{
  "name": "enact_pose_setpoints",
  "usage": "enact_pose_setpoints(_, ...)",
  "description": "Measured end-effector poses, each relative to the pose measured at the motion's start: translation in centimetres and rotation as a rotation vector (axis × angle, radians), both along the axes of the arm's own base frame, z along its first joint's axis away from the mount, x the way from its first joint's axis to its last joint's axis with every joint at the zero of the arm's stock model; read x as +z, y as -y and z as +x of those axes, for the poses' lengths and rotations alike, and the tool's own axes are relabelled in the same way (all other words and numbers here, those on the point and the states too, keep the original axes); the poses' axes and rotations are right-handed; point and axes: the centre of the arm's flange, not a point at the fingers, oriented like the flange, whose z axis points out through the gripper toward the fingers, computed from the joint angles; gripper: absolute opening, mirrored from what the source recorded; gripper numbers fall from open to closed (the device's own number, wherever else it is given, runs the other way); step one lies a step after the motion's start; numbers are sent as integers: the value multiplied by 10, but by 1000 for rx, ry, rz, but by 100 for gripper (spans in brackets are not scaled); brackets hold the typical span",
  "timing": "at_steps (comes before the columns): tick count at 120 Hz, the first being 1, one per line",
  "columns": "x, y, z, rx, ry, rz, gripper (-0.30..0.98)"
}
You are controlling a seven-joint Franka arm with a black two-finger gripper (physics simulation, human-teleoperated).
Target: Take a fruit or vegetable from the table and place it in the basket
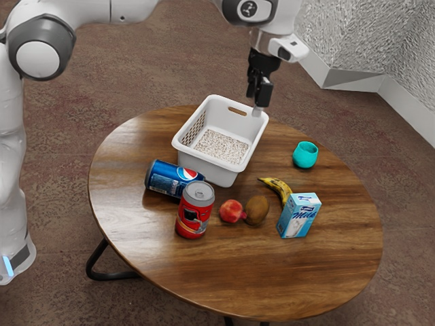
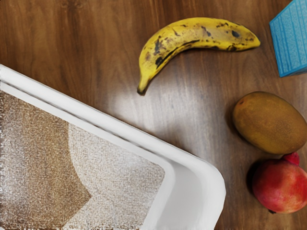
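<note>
A round, glossy wooden table (image 1: 272, 278). A white basket (image 1: 212, 173) stands near its far edge. Toward the edge at the exterior view's left, a blue Pepsi can (image 1: 163, 179) lies on its side, an upright red can (image 1: 192, 223) just beside it. Around the table's middle sit a red pomegranate (image 1: 231, 211) and brown kiwi (image 1: 257, 211), side by side. Toward the edge at the exterior view's right: a spotted banana (image 1: 276, 185), an upright milk carton (image 1: 298, 217), a turquoise cup (image 1: 306, 156).

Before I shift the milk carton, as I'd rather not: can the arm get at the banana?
Probably yes: the banana lies uncovered, with bare tabletop along both sides; the milk carton stands near one end without touching it.
</note>
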Motion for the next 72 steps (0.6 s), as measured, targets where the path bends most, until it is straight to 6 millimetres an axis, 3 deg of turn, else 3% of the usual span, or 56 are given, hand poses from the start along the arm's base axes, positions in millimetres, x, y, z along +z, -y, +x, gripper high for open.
enact_pose_setpoints(51, 2, 6, -2, 5, -2, -12, 69)
enact_pose_setpoints(59, 7, 28, -8, -35, 3, -20, 69)
enact_pose_setpoints(72, 6, 98, -19, -162, -15, -22, 69)
